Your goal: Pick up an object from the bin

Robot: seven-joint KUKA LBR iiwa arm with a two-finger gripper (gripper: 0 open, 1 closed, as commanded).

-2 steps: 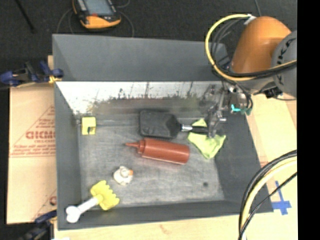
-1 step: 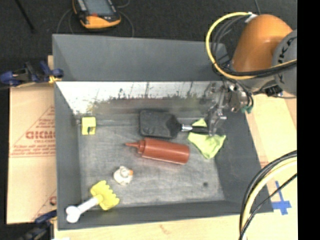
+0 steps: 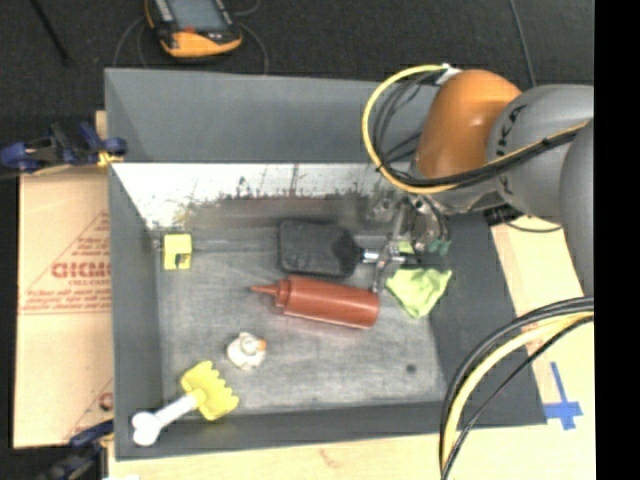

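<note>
The tool (image 3: 385, 261), a cluster of grey metal parts, is seen low in the bin, just above the thick flat end of a red squeeze bottle (image 3: 322, 301). Whether it is wide or narrow cannot be told, and nothing is seen held in it. The bottle is smooth, glossy plastic, round in body and tapered to a thin nozzle; it is laid on its side with the nozzle turned away from the tool.

A black, matte, rounded slab (image 3: 312, 246) is found just behind the bottle and beside the tool. A crumpled, soft green cloth (image 3: 420, 290) is placed just past the bottle's thick end. A small white and orange lump (image 3: 246, 350) is seen near the nozzle, towards the front. Beyond it, well apart from the bottle, a yellow-headed brush (image 3: 190, 400) with a white handle is laid. A small yellow cube (image 3: 177, 251) is set well beyond the nozzle.

The wrist is bent downwards under a rounded orange cover (image 3: 465, 118), looped with yellow and black cables, above the scratched grey metal bin (image 3: 250, 118).
</note>
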